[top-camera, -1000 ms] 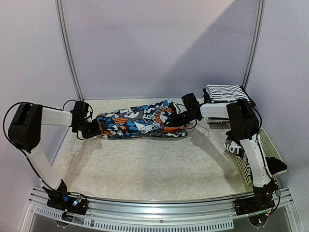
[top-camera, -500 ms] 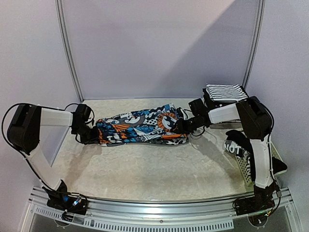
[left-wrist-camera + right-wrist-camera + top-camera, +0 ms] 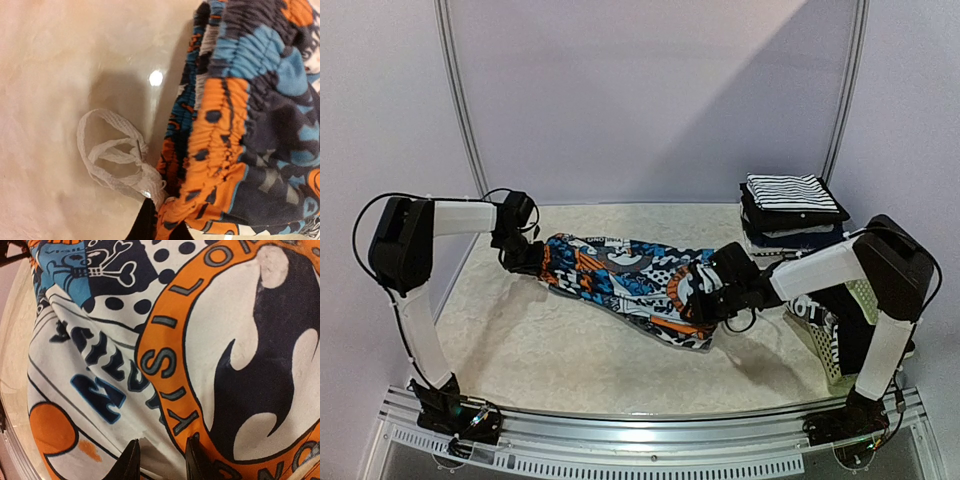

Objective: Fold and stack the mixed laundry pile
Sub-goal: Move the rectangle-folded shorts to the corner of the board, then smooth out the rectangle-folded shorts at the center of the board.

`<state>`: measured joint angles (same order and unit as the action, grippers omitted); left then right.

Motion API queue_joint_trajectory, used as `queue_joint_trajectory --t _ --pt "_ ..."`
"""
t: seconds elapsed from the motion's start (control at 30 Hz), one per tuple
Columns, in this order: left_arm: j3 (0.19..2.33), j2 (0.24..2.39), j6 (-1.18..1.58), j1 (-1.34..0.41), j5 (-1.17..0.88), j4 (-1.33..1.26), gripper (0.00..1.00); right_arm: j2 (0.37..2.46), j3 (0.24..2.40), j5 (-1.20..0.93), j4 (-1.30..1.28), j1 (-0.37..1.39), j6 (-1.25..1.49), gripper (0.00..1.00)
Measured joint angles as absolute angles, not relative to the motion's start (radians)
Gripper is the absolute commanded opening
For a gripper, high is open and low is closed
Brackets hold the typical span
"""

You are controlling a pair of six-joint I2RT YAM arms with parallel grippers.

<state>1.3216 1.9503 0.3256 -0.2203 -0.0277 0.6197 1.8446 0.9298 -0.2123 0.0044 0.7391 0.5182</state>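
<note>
Left gripper (image 3: 525,256): closed tight on the gathered waistband end of the printed garment (image 3: 620,278), far left on the table (image 3: 550,350); a white drawstring (image 3: 117,155) lies loose just beside the fingers.
Right gripper (image 3: 706,300): partly open and pressing on the same cloth at its near-right end, no fold pinched between the fingers.
Printed garment: strung between the two arms, its long axis running diagonally from far left to near right, its middle resting on the table.
Nearer arm: neither; each is already at its own end, and the ends lie well apart, so a fold likely means bringing one across to the other.
Striped garment (image 3: 788,190): folded on top of the dark folded stack (image 3: 790,228) at the far right, apart from both grippers.
Basket (image 3: 842,345): white lattice at the right edge, a dark lettered cloth (image 3: 813,306) in it, close beside the right arm and probably the likeliest thing to crowd its swing.
</note>
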Motion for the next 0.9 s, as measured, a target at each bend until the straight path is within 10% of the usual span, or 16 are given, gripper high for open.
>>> queue_joint_trajectory --t 0.37,0.67,0.9 --pt "1.392 1.908 0.298 -0.248 0.092 0.718 0.89 1.679 0.935 -0.026 -0.262 0.805 0.522 0.39" --pt "1.359 1.769 0.276 -0.249 0.019 0.624 0.59 1.733 1.241 -0.04 -0.294 0.802 0.433 0.39" --pt "1.511 1.926 0.265 -0.27 -0.104 0.579 0.53 1.95 1.389 -0.139 -0.277 0.738 0.397 0.38"
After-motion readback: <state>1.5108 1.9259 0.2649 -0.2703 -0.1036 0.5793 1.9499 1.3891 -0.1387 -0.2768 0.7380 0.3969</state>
